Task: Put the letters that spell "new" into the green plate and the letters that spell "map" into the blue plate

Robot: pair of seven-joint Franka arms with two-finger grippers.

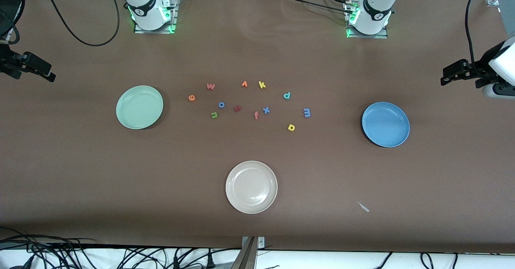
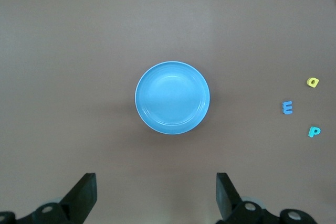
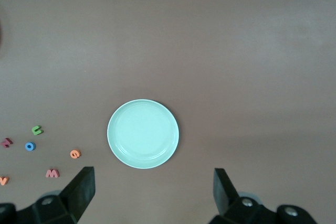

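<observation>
The green plate (image 1: 139, 107) lies toward the right arm's end, the blue plate (image 1: 385, 124) toward the left arm's end. Foam letters are scattered between them: orange e (image 1: 192, 97), salmon w (image 1: 211, 86) and green n (image 1: 214, 115) nearer the green plate; teal p (image 1: 287, 95), blue m (image 1: 307, 112) and yellow a (image 1: 291, 127) nearer the blue plate. My left gripper (image 2: 156, 182) hangs open high over the table by the blue plate (image 2: 172, 98). My right gripper (image 3: 154, 177) hangs open high by the green plate (image 3: 143, 134). Both hold nothing.
Among the letters also lie a blue o (image 1: 221, 104), dark red t (image 1: 237, 108), orange f (image 1: 256, 115), blue x (image 1: 266, 110), yellow k (image 1: 262, 85) and a small orange letter (image 1: 244, 84). A cream-white plate (image 1: 251, 187) sits nearer the front camera.
</observation>
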